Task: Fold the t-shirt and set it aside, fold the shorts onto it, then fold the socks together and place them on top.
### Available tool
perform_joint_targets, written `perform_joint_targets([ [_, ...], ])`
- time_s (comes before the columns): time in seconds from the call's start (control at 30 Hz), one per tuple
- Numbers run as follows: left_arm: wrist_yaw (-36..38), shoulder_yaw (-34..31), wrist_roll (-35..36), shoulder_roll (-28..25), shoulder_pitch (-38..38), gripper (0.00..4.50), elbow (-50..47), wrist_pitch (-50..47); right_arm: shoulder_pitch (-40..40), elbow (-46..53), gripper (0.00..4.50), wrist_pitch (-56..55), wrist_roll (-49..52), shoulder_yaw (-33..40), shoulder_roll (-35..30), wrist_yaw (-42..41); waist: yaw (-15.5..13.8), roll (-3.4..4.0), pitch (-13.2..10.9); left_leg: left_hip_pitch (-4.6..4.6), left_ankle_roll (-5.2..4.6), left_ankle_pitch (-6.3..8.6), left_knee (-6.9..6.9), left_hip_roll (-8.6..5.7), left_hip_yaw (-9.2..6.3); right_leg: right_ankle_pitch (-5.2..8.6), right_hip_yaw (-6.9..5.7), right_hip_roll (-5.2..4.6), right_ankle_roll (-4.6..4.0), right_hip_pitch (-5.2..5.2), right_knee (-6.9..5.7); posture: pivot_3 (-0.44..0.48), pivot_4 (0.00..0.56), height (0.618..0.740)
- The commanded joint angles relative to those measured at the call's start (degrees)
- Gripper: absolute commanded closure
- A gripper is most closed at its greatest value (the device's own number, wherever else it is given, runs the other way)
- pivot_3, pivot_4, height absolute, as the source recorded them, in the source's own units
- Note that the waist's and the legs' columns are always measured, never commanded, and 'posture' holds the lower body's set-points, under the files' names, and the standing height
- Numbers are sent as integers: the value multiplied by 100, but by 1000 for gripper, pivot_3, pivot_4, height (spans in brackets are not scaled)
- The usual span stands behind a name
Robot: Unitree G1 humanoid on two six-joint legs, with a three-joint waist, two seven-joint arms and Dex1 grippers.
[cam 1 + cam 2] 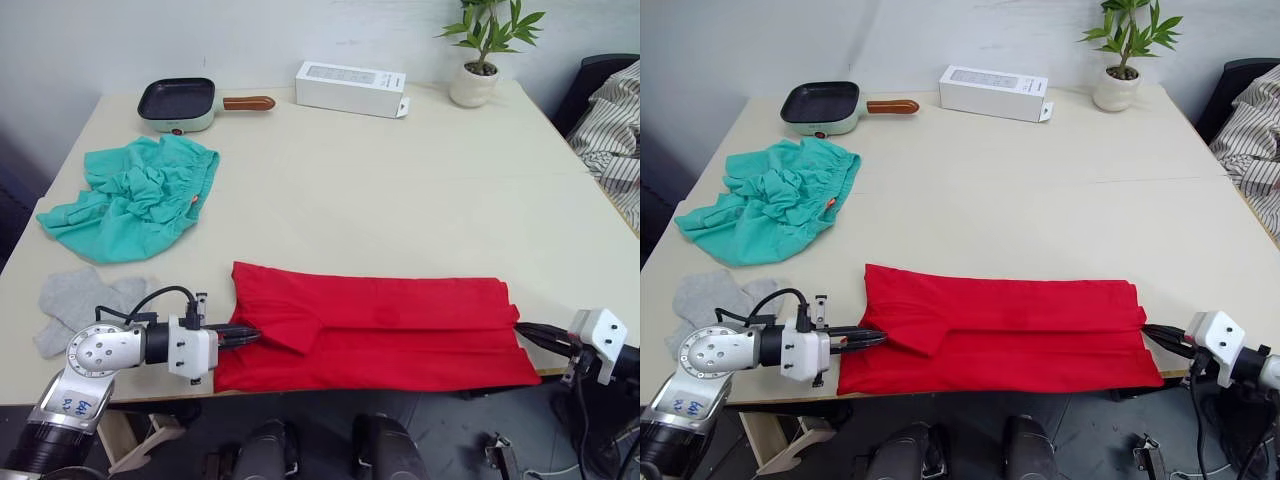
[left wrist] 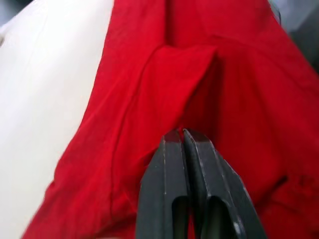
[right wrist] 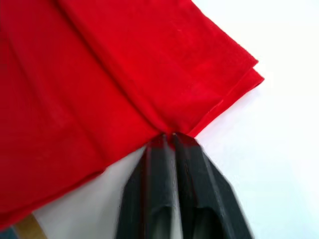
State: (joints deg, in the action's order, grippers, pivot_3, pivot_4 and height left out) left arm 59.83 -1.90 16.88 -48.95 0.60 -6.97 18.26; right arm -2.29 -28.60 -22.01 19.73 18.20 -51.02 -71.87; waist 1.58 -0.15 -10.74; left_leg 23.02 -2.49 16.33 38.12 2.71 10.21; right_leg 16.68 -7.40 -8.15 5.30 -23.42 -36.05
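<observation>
so far i am only partway into the first garment. the bright red cotton t-shirt (image 1: 380,335) lies along the near edge of the pale tabletop (image 1: 400,190), folded lengthwise into a long band, with a sleeve flap turned over near its left end. my left gripper (image 1: 252,337) has its two black fingers pinched together on the red cloth at that left end; in the left wrist view the fingers (image 2: 169,179) meet with fabric gathered at their tips. my right gripper (image 1: 522,329) is pressed closed on the opposite end, nipping the layered edge just where it meets the table, as the right wrist view shows (image 3: 168,142).

by my reading the tee has had its long fold and now needs its crosswise fold, bringing one end over the other, before it can be set aside. with both ends held, that looks like the step in hand.

everything else is untouched. the teal green fabric shorts (image 1: 135,195) sit crumpled in a heap on the far left of the table, well apart from the tee. the pair of light grey knit socks (image 1: 75,300) lies loose near the left edge, just beyond my left arm. so the shorts fold, the sock pairing and the stacking are all left to do.
</observation>
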Motion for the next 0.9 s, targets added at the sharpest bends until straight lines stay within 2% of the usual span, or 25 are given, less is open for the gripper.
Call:
perform_joint_targets([
  [0.03, 54, -584, 1097, -407, 225, 2945, -667, -1503, -321, 512, 2864, 508, 304, 197, -231, -242, -3, 0, 0, 0, 0, 0, 0, 0, -4, 0, -2, 0, 0, 3, 0, 0, 150, 740],
  [0.1, 499, -839, 1674, -895, 610, 2312, -905, -2446, -619, 969, 2190, 1164, 526, 324, -478, -400, 2, 2, 0, 0, 1, 0, 0, 0, -6, 0, -2, 0, 0, 4, 2, 0, 150, 740],
  [0.17, 594, -1111, 1838, -1096, 616, 1692, -788, -2820, -784, 1393, 1431, 1820, 790, 605, -748, -410, 0, 23, 4, 1, 1, 0, -6, 0, -6, 2, -2, 0, -4, 2, 4, 0, 150, 740],
  [0.3, -2, -1386, 2291, -778, -146, 1686, -577, -3605, -856, 1989, 88, 2739, 1168, 1090, -951, -269, -24, 28, 2, 4, 14, 8, -4, -1, -7, 4, -4, 2, -6, 3, 12, 0, 150, 740],
  [0.4, -448, -1160, 2350, -338, -627, 1686, -744, -4020, -751, 2897, 29, 3616, 1645, 1094, -842, 31, -46, 27, 5, 3, 26, 7, -5, -1, -15, 3, -4, 3, -6, 6, 9, 0, 150, 740],
  [0.43, -521, -1087, 2259, -200, -696, 1874, -806, -4016, -706, 3080, 7, 3665, 1664, 1066, -771, 105, -49, 27, 5, 4, 15, -1, -5, -1, -15, 3, -3, 4, -6, 5, 6, 0, 150, 740],
  [0.53, -928, -547, 1689, 395, -973, 2536, -904, -3777, -335, 3824, 620, 3822, 1780, 666, -309, 581, -58, 24, 6, 4, 15, 1, -8, -1, -14, 3, -4, 17, -6, 4, 6, 0, 150, 740],
  [0.67, -1494, -51, 1057, 1065, -1270, 3804, -826, -3678, 4, 4447, 2022, 3822, 1485, 45, 500, 1325, -94, 21, 6, 11, 14, 0, -1, -1, -11, 1, 1, 55, -4, 1, 7, 0, 150, 740],
  [0.73, -1649, 346, 541, 1272, -1286, 4441, -739, -3447, 77, 4787, 2693, 3754, 1113, -625, 1084, 1845, -119, 8, 15, 12, 15, -1, -2, -1, -9, 2, 3, 57, -4, -3, 7, 0, 150, 740],
  [0.9, -2386, 580, -79, 1951, -1249, 4500, -296, -3369, 49, 4755, 4475, 3231, -217, -1892, 2132, 2812, -149, 6, 18, 17, 16, -3, -1, -1, -8, 2, 3, 55, -5, -8, 6, 0, 150, 740],
])
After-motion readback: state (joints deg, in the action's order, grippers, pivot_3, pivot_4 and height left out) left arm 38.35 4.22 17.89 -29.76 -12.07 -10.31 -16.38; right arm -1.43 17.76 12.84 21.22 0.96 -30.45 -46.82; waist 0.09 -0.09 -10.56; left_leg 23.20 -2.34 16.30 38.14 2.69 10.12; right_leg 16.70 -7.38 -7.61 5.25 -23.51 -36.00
